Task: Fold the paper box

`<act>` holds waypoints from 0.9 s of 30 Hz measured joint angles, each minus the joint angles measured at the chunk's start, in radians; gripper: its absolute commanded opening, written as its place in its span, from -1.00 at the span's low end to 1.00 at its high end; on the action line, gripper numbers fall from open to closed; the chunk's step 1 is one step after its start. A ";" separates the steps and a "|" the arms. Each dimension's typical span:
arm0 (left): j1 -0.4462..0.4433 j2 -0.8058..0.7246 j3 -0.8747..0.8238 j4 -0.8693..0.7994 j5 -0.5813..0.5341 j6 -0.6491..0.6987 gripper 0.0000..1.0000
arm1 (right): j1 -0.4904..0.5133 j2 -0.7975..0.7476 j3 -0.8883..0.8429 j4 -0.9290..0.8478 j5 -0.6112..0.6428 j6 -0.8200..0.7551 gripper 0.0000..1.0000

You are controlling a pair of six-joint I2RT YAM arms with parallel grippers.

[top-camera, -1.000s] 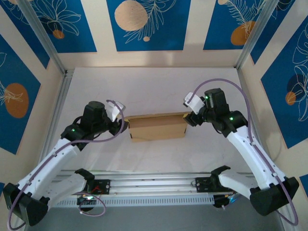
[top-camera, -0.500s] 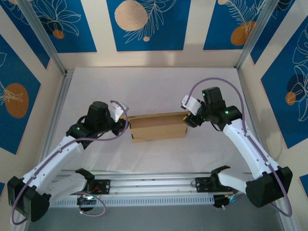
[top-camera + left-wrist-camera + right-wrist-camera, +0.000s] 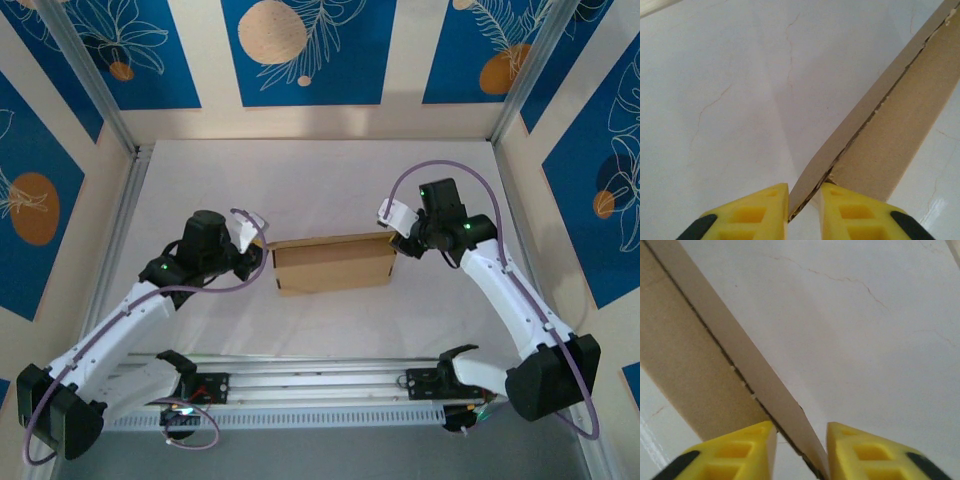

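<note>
The paper box (image 3: 333, 263) is a shallow brown cardboard box lying flat in the middle of the white table (image 3: 300, 180). My left gripper (image 3: 262, 258) is at its left end. In the left wrist view the yellow fingers (image 3: 760, 210) of my left gripper (image 3: 805, 200) are closing round the corner of the box (image 3: 900, 130), where its lid edge meets the side. My right gripper (image 3: 397, 243) is at the box's right end. In the right wrist view my right gripper (image 3: 801, 445) is closing its jaws round the slanting lid edge of the box (image 3: 740, 355).
An aluminium rail (image 3: 320, 385) runs along the near edge between the arm bases. Metal frame posts (image 3: 120, 130) and blue-patterned walls close in the table on the left, right and back. Bare table lies behind and in front of the box.
Both grippers have narrowed onto the box's ends. The right wrist has drawn in toward the box, and the box has shifted slightly to the right.
</note>
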 measured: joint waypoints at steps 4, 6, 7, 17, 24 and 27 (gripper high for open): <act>0.000 0.013 0.000 0.003 0.015 0.001 -0.85 | -0.003 0.025 0.025 -0.005 -0.001 0.011 -1.00; 0.000 0.019 0.000 0.003 0.023 0.001 -0.97 | -0.002 0.028 0.033 -0.010 -0.007 0.020 -1.00; 0.000 0.022 0.002 0.003 0.027 0.001 -1.00 | -0.003 0.028 0.036 -0.014 -0.010 0.030 -1.00; 0.002 0.057 0.044 -0.009 0.035 -0.097 -1.00 | 0.026 0.020 0.042 -0.026 0.013 0.179 -1.00; 0.003 0.087 0.069 -0.011 0.007 -0.241 -1.00 | 0.080 0.017 0.042 -0.018 0.098 0.400 -1.00; 0.003 0.116 0.092 -0.016 -0.009 -0.297 -1.00 | 0.103 0.026 0.058 -0.041 0.134 0.501 -1.00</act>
